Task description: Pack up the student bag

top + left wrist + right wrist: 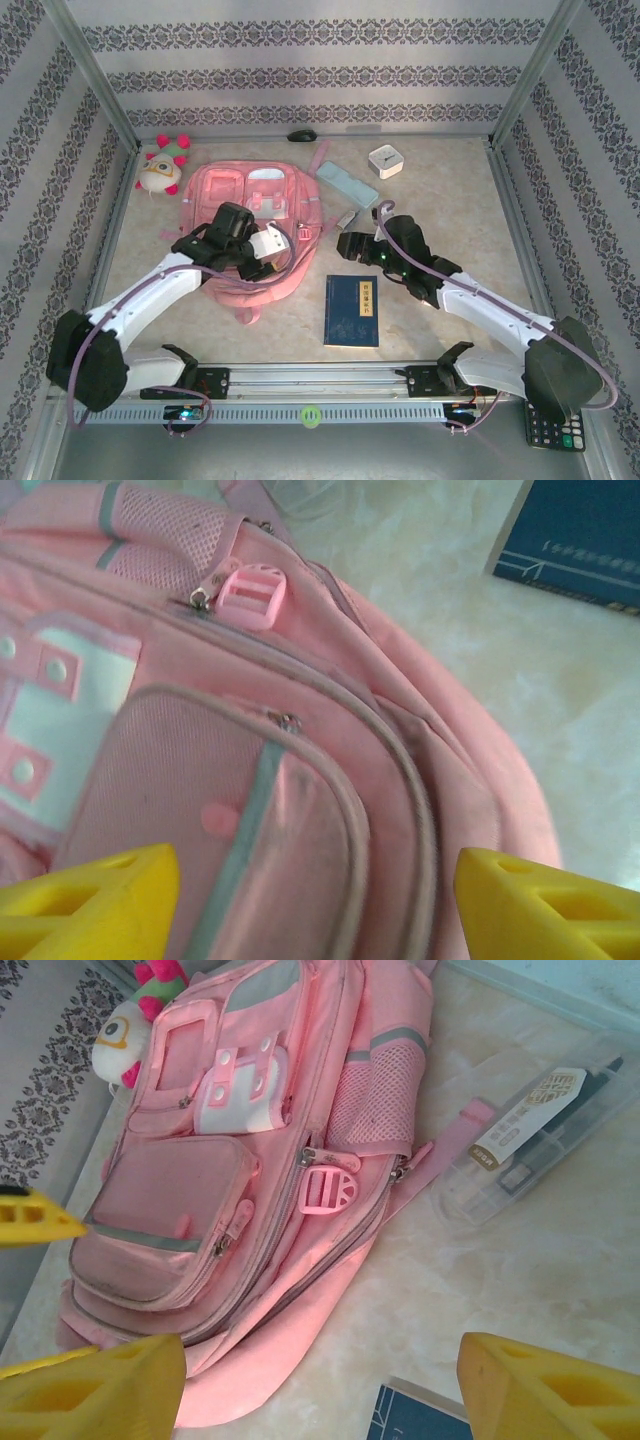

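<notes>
The student bag [245, 195] is a large pink backpack lying flat at the left middle of the table, front pockets up. My left gripper [260, 258] hovers over its near end. In the left wrist view that gripper [320, 910] is open, yellow fingertips [100, 905] wide apart, with the bag's front pocket [200, 780] below and nothing held. My right gripper [347, 243] stands just right of the bag. It is open too [320, 1390], over bare table beside the bag's [230, 1160] pink edge.
A blue book [352, 310] lies near the front, right of the bag. A clear pencil case [348, 185] and a small white cube [386, 161] sit at the back right. A plush toy [162, 165] rests at the back left, and metal frame posts bound the table.
</notes>
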You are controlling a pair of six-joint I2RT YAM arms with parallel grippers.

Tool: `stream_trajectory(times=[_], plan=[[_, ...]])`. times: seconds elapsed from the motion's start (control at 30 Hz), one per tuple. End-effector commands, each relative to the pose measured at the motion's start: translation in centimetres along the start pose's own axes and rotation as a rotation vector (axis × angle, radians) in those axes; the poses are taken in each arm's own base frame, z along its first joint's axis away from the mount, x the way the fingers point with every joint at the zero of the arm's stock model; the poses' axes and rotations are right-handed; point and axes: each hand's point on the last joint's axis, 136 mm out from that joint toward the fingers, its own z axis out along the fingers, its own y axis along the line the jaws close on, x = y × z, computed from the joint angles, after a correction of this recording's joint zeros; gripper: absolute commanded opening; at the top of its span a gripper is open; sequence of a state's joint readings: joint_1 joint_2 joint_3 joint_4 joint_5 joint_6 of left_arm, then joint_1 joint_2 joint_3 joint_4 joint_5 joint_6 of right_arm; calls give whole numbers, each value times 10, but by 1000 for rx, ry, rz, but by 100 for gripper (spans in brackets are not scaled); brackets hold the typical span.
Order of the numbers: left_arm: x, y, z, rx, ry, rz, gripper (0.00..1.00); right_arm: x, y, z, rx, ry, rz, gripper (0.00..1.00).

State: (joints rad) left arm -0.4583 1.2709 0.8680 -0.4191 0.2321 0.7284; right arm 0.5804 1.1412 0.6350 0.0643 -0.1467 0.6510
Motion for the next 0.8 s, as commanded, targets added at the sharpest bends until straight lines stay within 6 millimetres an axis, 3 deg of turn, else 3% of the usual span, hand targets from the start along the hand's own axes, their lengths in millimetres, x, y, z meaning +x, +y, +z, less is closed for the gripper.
stream_trajectory(times=[0.0,0.27,0.43,0.7,0.77], plan=[[-22,15,13,-41,-79,153,72,-4,3,-6,-10,-42,-42,73],[-3,8,44,8,-18,121,74,2,-2,-13,-4,-52,-49,73],[13,18,60,-36,62,76,74,6,-5,-14,1,-49,-51,73],[35,23,74,-91,128,39,75,11,-8,-12,4,-32,-50,74],[40,22,76,-91,145,28,70,13,-8,-10,2,-22,-50,75]])
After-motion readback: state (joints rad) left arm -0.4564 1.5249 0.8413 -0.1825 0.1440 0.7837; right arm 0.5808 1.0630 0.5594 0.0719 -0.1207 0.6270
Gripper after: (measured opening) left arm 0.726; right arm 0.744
